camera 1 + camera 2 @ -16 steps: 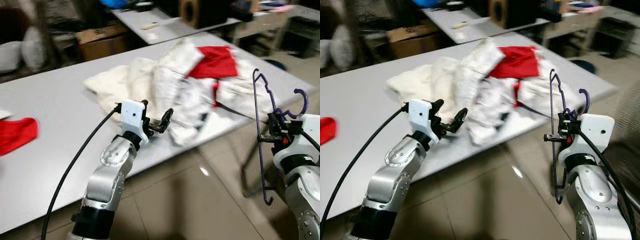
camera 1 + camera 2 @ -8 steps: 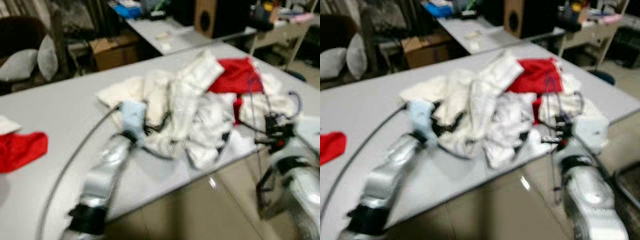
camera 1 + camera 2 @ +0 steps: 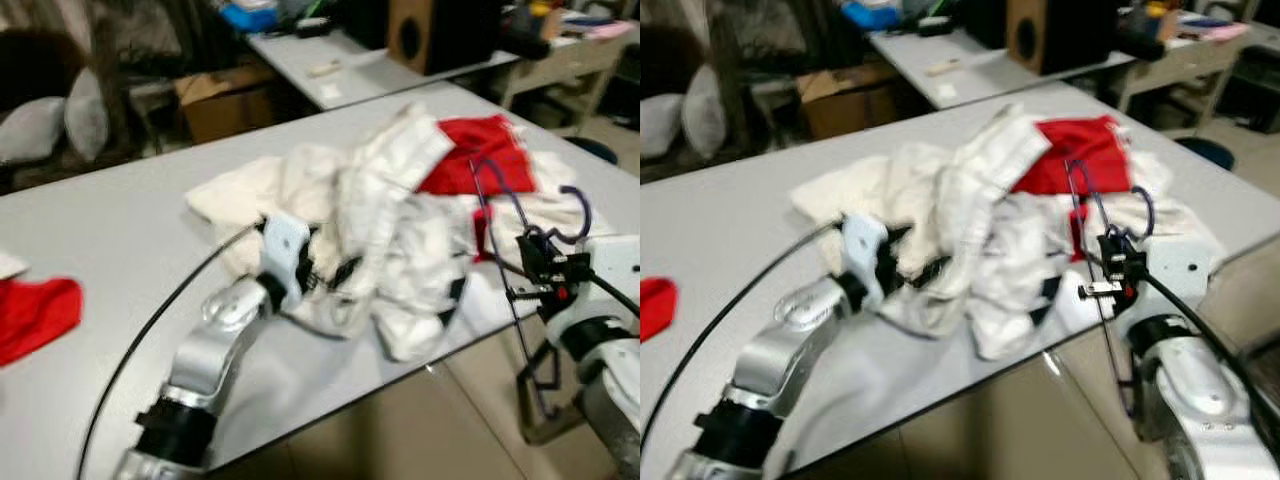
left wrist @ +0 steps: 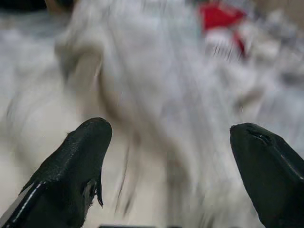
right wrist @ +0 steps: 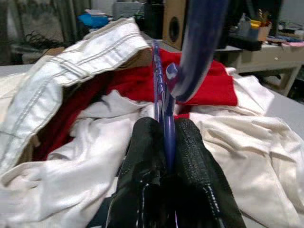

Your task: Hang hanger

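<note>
A thin purple hanger (image 3: pixel 497 222) stands roughly upright at the right edge of the grey table (image 3: pixel 120 230), hook on top. My right gripper (image 3: pixel 537 272) is shut on its wire; in the right wrist view the two black fingers (image 5: pixel 147 156) pinch the purple rod (image 5: pixel 159 90). A pile of white and red clothes (image 3: pixel 400 190) lies on the table just beyond it. My left gripper (image 3: pixel 335 275) reaches over the table to the near edge of the pile, and its fingers (image 4: pixel 80 161) stand wide apart over blurred white cloth (image 4: pixel 156 95), holding nothing.
A red cloth (image 3: pixel 30 312) lies at the table's far left. Behind stand a second table (image 3: pixel 340 70), a cardboard box (image 3: pixel 215 95), a speaker (image 3: pixel 430 30) and cushions (image 3: pixel 60 120). Tiled floor (image 3: pixel 400 430) runs along the table's near edge.
The camera has shifted and the pictures are blurred. My left gripper has moved slightly further in and lower at the clothes pile. The right gripper still holds the hanger, now closer to the pile.
</note>
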Controlling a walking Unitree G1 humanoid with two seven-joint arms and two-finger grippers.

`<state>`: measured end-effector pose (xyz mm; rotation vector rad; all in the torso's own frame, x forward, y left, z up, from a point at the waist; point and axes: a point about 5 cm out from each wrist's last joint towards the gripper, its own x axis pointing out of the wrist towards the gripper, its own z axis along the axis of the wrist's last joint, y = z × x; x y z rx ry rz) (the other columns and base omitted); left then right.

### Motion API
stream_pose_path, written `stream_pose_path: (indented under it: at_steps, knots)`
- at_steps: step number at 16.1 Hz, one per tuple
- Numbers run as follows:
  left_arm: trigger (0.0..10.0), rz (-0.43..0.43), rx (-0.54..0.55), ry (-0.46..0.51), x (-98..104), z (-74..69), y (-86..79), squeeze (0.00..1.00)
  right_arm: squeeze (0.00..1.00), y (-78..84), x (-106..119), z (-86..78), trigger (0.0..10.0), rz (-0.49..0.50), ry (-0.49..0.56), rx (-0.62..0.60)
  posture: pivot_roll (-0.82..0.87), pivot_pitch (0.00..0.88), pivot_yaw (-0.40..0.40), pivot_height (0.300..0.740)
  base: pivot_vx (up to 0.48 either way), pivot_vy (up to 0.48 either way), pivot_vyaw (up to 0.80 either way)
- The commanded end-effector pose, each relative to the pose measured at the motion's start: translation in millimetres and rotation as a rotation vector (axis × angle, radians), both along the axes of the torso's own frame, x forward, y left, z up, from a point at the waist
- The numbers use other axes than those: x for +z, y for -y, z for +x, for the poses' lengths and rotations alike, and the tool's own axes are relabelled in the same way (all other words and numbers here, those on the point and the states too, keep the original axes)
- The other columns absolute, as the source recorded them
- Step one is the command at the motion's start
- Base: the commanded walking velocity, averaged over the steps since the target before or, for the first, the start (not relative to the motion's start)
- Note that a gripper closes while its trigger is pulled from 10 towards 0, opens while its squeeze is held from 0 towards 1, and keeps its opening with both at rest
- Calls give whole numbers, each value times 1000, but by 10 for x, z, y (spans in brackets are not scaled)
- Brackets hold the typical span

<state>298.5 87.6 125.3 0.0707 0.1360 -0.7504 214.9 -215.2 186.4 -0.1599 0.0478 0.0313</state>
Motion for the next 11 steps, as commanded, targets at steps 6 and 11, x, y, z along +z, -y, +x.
stream_pose_path:
  at_steps: [6, 11]
  knots:
    - [10000, 205, -196, -40, -79, -60, 24, 0, 0, 150, 32, -79, 10000, -62, -69, 59, -188, 0, 79, 740, 0, 0, 0]
    - [10000, 33, -218, -58, 108, -85, 18, 0, 0, 159, 13, -97, 10000, -56, -80, 60, -178, 0, 81, 740, 0, 0, 0]
